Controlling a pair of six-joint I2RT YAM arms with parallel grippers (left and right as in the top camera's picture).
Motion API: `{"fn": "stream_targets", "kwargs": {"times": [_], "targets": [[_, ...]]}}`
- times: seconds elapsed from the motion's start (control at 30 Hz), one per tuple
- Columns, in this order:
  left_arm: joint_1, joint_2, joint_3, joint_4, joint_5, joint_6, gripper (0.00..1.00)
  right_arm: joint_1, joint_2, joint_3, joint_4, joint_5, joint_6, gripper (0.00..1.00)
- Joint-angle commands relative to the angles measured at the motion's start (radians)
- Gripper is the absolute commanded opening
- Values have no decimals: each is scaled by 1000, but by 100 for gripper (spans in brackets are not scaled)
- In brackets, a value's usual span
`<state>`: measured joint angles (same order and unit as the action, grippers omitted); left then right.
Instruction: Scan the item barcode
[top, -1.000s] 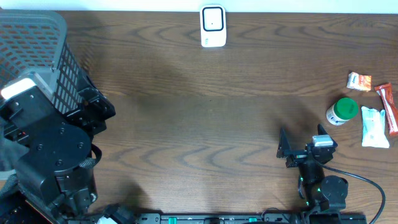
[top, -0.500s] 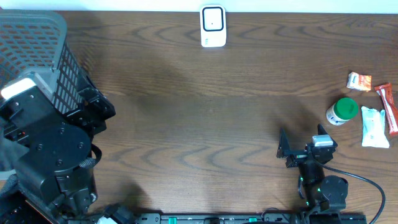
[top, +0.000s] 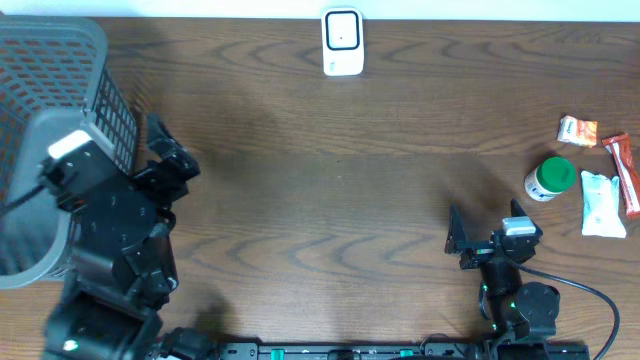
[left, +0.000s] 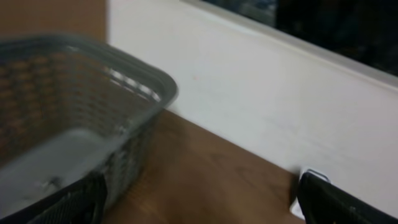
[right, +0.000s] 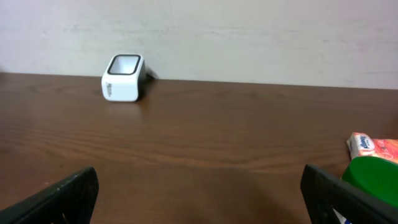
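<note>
Since a moment ago our left arm has swung out from over the basket (top: 40, 60) toward the middle of the desk (top: 330, 190). That puts the left pincer (top: 172, 148) just beside the basket's right wall, and we can see more of that grey plastic lattice. Its black fingers are spread wide, nothing between them.

Over on the other side nothing has budged. The right pincer (top: 486, 226) hangs released and empty above the near right part of the desk, a dark brown wood-grain top with long wavy streaks.

Up at the far edge, against the pale wall (right: 249, 31), stands the scanner (top: 342, 42), a white rounded block with a dark window on its face.

We find the items for scanning bunched at the desk's right edge, none of them held. A green-capped bottle (top: 549, 178) sits nearest the right pincer. A crinkly orange packet (top: 577, 130) lies behind the bottle, with a long red wrapper (top: 624, 172) and a flat white pouch (top: 602, 204) just beside it.

From the left wrist we catch the basket's rounded rim and mesh wall, somewhat blurred.
</note>
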<state>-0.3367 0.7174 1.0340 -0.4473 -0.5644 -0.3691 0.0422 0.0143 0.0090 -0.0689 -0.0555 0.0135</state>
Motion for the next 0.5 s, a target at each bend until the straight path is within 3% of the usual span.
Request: {"fn": "stream_targets", "kwargs": {"times": [0.0, 0.2, 0.47], "targets": [[87, -133, -196, 139, 299, 166, 98, -9, -9, -3, -2, -3, 0, 99], [209, -368, -517, 293, 435, 193, 98, -9, -9, -3, -2, -3, 0, 99], [262, -572, -748, 361, 462, 193, 98, -9, -9, -3, -2, -3, 0, 99]]}}
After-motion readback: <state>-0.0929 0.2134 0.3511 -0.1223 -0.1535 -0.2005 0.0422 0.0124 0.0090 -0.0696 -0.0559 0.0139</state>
